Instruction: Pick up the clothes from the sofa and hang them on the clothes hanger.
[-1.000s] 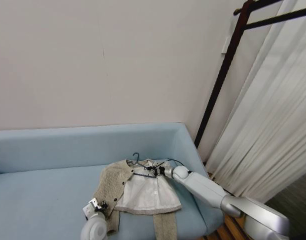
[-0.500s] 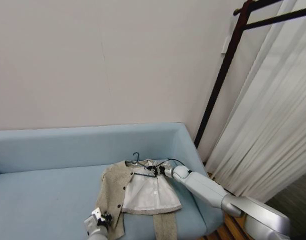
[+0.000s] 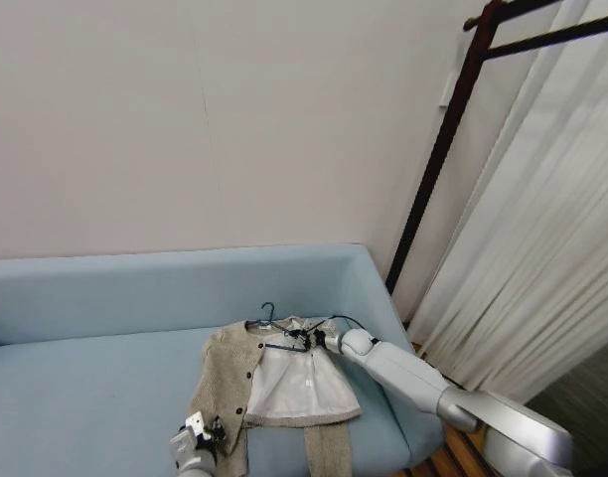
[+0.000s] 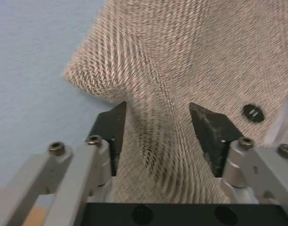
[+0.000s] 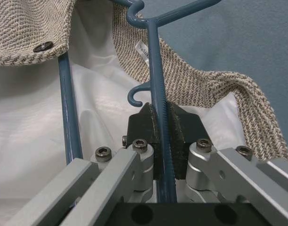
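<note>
Herringbone-knit jacket (image 3: pixel 229 373) on the sofa (image 3: pixel 85 378): right gripper (image 5: pixel 163 122) clamps its thin blue hanger (image 5: pixel 155 70), left gripper (image 4: pixel 157 117) gapes over the jacket.

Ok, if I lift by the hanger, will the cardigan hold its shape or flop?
Probably flop: the cardigan is loose knit, rumpled into a fold under the open left gripper. The hanger looks thin yet rigid, so it should lift cleanly in the shut right gripper.

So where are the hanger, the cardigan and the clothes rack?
blue hanger (image 5: pixel 154 61), right wrist view, its gripped bar
knitted cardigan (image 4: pixel 205 52), left wrist view, its fabric
clothes rack (image 3: pixel 435 164), head view, its slanted pole
</note>
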Robot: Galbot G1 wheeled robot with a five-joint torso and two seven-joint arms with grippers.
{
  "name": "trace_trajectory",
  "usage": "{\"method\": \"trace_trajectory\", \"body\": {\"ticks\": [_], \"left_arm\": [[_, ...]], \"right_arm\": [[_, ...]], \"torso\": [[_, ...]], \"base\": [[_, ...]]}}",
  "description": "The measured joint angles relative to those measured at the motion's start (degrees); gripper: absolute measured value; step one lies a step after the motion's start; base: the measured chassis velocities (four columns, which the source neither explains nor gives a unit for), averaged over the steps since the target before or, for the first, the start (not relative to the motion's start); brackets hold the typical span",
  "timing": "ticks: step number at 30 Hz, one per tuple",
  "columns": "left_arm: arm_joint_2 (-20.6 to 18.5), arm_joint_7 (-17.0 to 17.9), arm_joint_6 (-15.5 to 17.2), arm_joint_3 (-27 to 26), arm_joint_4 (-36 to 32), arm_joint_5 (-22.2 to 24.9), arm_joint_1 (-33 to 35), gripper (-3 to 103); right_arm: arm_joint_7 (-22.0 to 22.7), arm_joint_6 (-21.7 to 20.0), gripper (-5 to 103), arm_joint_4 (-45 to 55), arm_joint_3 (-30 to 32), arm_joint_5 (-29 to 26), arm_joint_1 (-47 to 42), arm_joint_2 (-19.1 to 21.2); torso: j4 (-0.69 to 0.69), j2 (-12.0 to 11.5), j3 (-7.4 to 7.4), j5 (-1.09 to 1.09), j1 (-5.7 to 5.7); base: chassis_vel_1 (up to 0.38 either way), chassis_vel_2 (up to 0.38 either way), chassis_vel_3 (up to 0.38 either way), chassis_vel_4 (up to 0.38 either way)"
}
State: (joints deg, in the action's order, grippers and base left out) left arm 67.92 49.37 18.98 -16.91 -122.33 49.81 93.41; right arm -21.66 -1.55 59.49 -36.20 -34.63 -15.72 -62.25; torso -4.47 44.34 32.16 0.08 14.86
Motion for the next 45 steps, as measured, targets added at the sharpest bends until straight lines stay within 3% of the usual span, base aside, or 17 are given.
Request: {"method": "trace_trajectory", "body": {"ticks": [9,11,14,16,19,21,23,27,28,32,34,35,37,39,42,44,45], "left_arm": [[-0.6,3.5,2.2,-1.1,-4.7,0.1,4.9,83],[-1.5,3.5,2.8,-1.4,-5.1,0.5,3.6,83],[-6.2,2.2,4.2,-2.3,-4.4,2.6,-2.4,97],[-10.4,1.1,4.6,-2.1,-2.4,3.9,-8.0,99],[-11.6,0.6,4.6,-1.9,-1.7,4.3,-9.8,100],[-18.2,-5.5,6.2,1.2,4.5,6.7,-21.1,100],[-19.2,-7.5,6.4,1.8,5.8,6.8,-23.2,100],[-22.5,-21.1,8.6,2.7,11.2,5.0,-29.9,100],[-22.5,-21.1,8.6,2.7,11.2,5.0,-29.9,100],[-25.3,-44.3,9.1,2.8,20.7,-5.5,-35.4,100],[-25.3,-47.0,8.8,2.8,22.2,-6.8,-36.1,100],[-25.1,-52.9,7.1,2.7,26.2,-10.3,-37.7,100],[-24.5,-59.1,4.1,2.8,31.0,-13.7,-39.5,100],[-24.3,-61.2,3.1,3.1,32.6,-14.5,-40.3,100],[-22.3,-72.4,-2.1,6.4,42.4,-18.8,-46.6,100],[-22.0,-73.9,-2.8,6.9,43.8,-19.3,-47.7,100],[-21.0,-77.7,-4.4,8.8,48.0,-20.2,-51.1,100]], "right_arm": [[-0.7,0.9,6,-0.4,0.3,0.4,0.1,-0.4],[-1.1,1.4,6,-0.7,0.3,0.7,0.1,-0.6],[-1.8,3.4,6,-2.0,0.3,2.7,0.3,-1.3],[-2.6,5.0,6,-3.3,0.7,4.3,0.3,-2.0],[-2.9,5.5,6,-3.7,0.9,4.9,0.4,-2.2],[-4.8,8.0,6,-6.1,1.9,9.3,0.5,-4.3],[-5.4,8.6,6,-6.8,2.3,10.7,0.6,-4.9],[-6.4,9.8,6,-8.8,3.1,13.0,1.3,-6.8],[-6.4,9.8,6,-8.8,3.1,13.0,1.3,-6.8],[-7.0,10.5,6,-10.7,3.3,14.0,1.8,-8.5],[-7.1,10.7,6,-10.9,3.4,14.2,1.8,-8.7],[-7.2,11.0,6,-11.5,3.4,14.4,2.0,-9.6],[-7.4,11.3,6,-12.0,3.0,14.4,2.3,-10.3],[-7.4,11.4,6,-12.0,2.9,14.4,2.3,-10.4],[-7.4,11.4,6,-11.3,2.6,14.4,2.1,-9.9],[-7.4,11.4,6,-11.2,2.6,14.4,2.1,-9.8],[-7.3,11.4,6,-10.9,2.6,14.4,1.8,-9.5]], "torso": [[0.01,0.0,0.0,-0.01,0.0],[0.02,0.0,0.0,-0.01,0.0],[-0.01,0.0,0.0,-0.01,0.0],[-0.02,0.0,0.01,-0.02,0.0],[-0.03,0.0,0.01,-0.01,0.01],[0.0,0.0,0.01,-0.01,0.0],[0.0,0.0,0.02,-0.02,0.01],[-0.01,0.0,0.02,-0.02,0.01],[-0.01,0.0,0.02,-0.02,0.01],[0.01,0.0,0.01,-0.01,0.01],[0.0,0.0,0.01,-0.01,0.01],[-0.02,0.0,0.01,-0.01,0.01],[0.03,0.0,0.01,-0.01,0.01],[0.06,0.0,0.01,0.0,0.01],[0.0,0.0,0.01,-0.02,0.01],[0.0,0.0,0.01,-0.02,0.01],[-0.02,0.0,0.01,0.01,0.02]], "base": [[0.0,0.0,0.0,0.0],[0.0,0.0,0.0,0.0],[0.0,0.0,0.0,0.0],[0.0,0.0,0.0,0.0],[0.0,0.0,0.0,0.0],[0.0,0.0,0.0,0.0],[0.0,0.0,0.0,0.0],[0.0,0.0,0.0,0.0],[0.0,0.0,0.0,0.0],[0.0,0.0,0.0,0.0],[0.0,0.0,0.0,0.0],[0.0,0.0,0.0,0.0],[0.0,0.0,0.0,0.0],[0.0,0.0,0.0,0.0],[0.0,0.0,0.0,0.0],[0.0,0.0,0.0,0.0],[0.0,0.0,0.0,0.0]]}}
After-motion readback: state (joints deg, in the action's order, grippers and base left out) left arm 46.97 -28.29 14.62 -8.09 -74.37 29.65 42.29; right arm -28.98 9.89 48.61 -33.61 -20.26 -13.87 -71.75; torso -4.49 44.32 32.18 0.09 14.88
